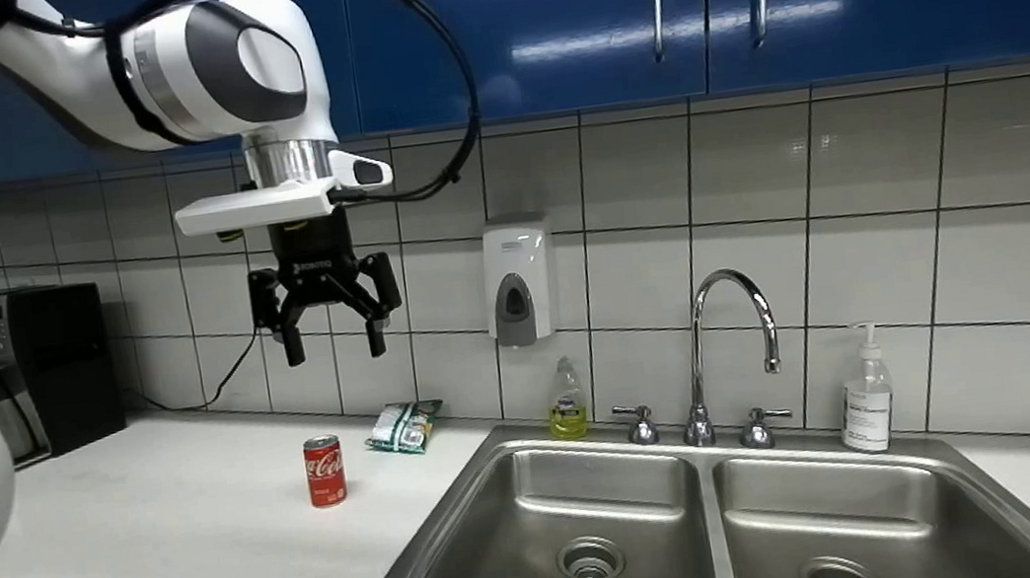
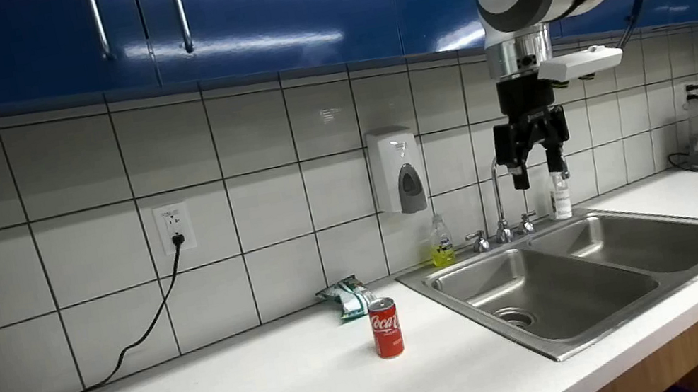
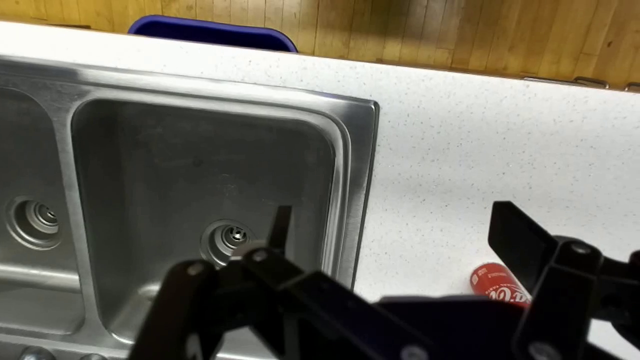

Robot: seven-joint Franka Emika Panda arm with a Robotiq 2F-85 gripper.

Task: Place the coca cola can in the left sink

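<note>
The coca cola can, red with a silvery top, stands upright on the white counter, left of the sink, in both exterior views. In the wrist view the can is partly hidden behind a gripper finger. The left sink is the steel basin nearer the can; it shows in both exterior views and in the wrist view, with no can in it. My gripper is open and empty, high above the counter, fingers pointing down. It also shows in an exterior view and the wrist view.
A teal-and-white packet lies behind the can near the tiled wall. A yellow-green soap bottle, a faucet and a pump bottle stand along the sink's back edge. A wall dispenser and blue cabinets are above.
</note>
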